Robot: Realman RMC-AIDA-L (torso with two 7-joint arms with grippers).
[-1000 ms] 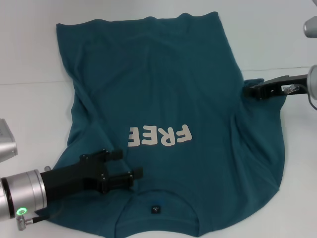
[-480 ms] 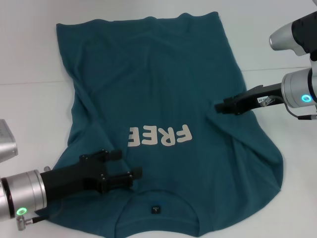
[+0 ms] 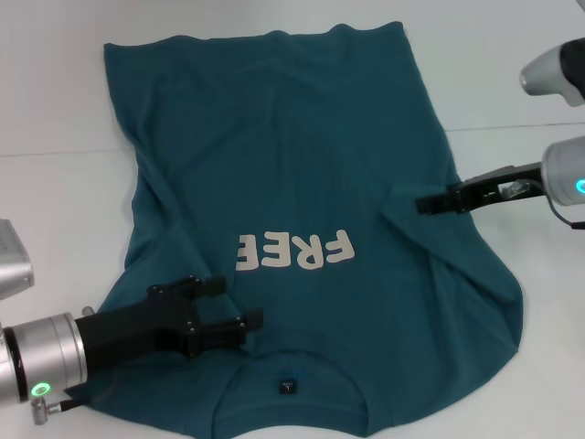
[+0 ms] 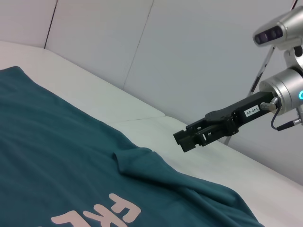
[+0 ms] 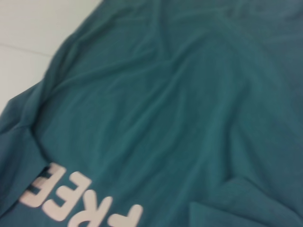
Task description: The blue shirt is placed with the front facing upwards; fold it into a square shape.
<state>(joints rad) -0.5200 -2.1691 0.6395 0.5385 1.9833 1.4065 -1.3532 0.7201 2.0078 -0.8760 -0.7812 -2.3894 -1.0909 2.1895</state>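
The blue shirt point(image 3: 302, 165) lies front up on the white table, collar toward me, with pale "FREE" lettering point(image 3: 294, 250) and a small black neck label point(image 3: 288, 386). Both sleeves are folded in over the body. My left gripper point(image 3: 232, 303) hovers open above the shirt beside the collar, nothing between its fingers. My right gripper point(image 3: 423, 204) hovers just off the folded-in right sleeve corner point(image 3: 395, 196), fingers slightly apart and empty. The left wrist view shows that gripper point(image 4: 182, 138) above the sleeve fold point(image 4: 124, 160). Shirt cloth point(image 5: 165, 104) fills most of the right wrist view.
The bare white table point(image 3: 55, 201) surrounds the shirt on the left, right and far side. A seam line point(image 3: 512, 128) crosses the table surface. Part of my right arm's grey housing point(image 3: 558, 69) shows at the upper right.
My right gripper carried the right sleeve inward over the shirt body, let it go, and has drawn back a little to the right. The left gripper has not moved.
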